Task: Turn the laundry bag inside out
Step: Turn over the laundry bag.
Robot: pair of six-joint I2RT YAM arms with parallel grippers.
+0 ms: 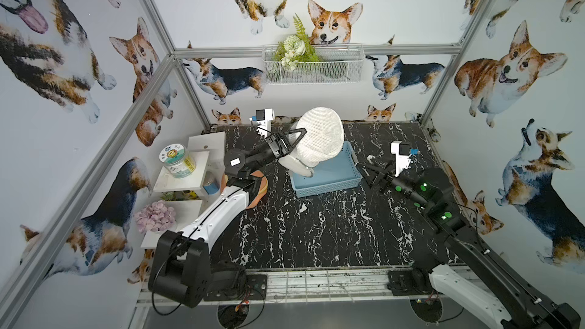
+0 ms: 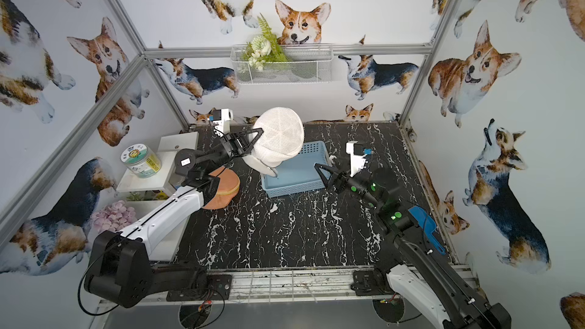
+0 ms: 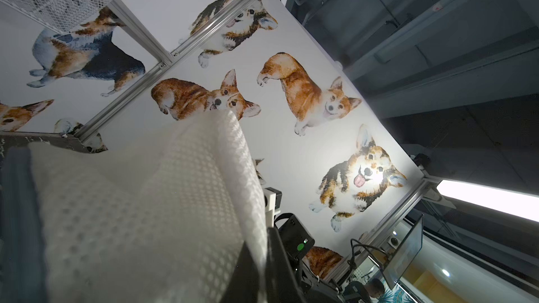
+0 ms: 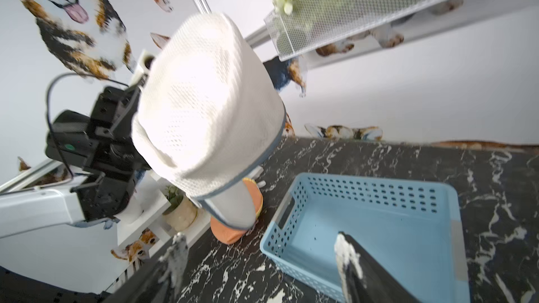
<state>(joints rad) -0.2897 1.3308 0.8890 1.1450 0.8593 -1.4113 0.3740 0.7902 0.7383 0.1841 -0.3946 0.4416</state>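
- The left claw [image 1: 300, 135] is clamped on the white mesh laundry bag [image 1: 323, 136]. It holds the bag up in the centre of the frame in both top views, over the left end of the blue basket [image 1: 332, 183].
- The right claw [image 1: 364, 164] sits just right of the basket, spread wide and holding nothing. The right wrist view shows its two whitened fingertips [image 4: 345, 247] well apart.
- The right wrist view shows the grey-blue band round the bag [image 4: 210, 103], with a smooth grey part hanging below it.
- The lower left of the left wrist view is filled by mesh [image 3: 145, 214] close to the lens. Past the walls the view catches a dim ceiling and a lit strip light [image 3: 490, 198].
- A blue plastic scoop [image 2: 424, 226] shows in a top view, beside the right arm at the right edge of the surface.
- The surface [image 1: 316, 232] is black marble with white veins. An orange fabric thing [image 2: 224, 186] lies under the left arm.
- At the left stands a white shelf [image 1: 177, 185] with a jar [image 1: 177, 161] and purple flowers [image 1: 155, 216].
- Corgi-print walls surround it all, and a wire basket [image 1: 335, 71] of greenery hangs at upper centre.
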